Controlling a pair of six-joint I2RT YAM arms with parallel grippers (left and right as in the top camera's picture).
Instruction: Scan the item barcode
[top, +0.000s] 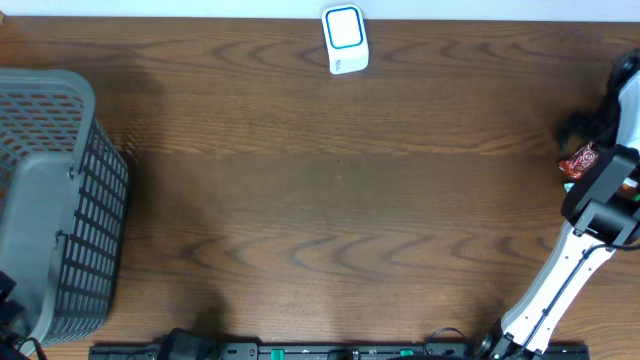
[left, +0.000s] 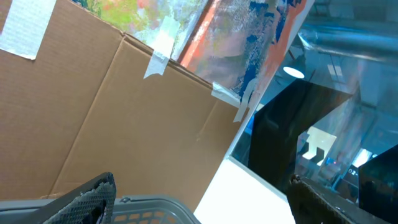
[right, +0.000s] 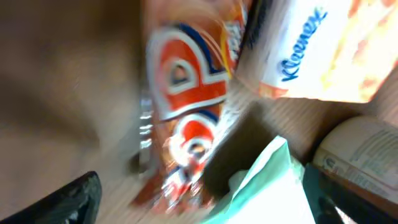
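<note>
Nearest the robot, a black rail (top: 330, 351) is running along the front edge of the dark brown wooden table (top: 320, 200). At the front left, the left gripper (left: 205, 210) is hanging by a grey plastic lattice basket (top: 50, 200), whose rim is showing between its black fingers (left: 93, 198). The jaws are spread wide, with nothing clasped. Its camera is looking up past the basket at taped brown cardboard (left: 124, 112) and a colourful painted sheet (left: 230, 37).

On the right, the white right arm (top: 560, 280) is reaching to the table's right edge. The right gripper (right: 199, 208) is hanging with its jaws released. Its dark fingertips (right: 74, 199) are showing at opposite lower corners of the blurred wrist view, touching nothing. Just beyond them the item, a shiny red-orange snack packet (right: 186, 106), is lying on the wood, ungripped. A white and orange Kleenex tissue box (right: 311, 56) is lying just beside the packet. Nearer the camera than the box, a pale green and white plastic packet is resting, and a round container with a printed label is showing at the right. Whether the packet's barcode is facing up, I cannot tell.

At the far edge, near the middle, a small white barcode scanner with a blue-framed face (top: 345, 40) is standing well apart from the packet.
</note>
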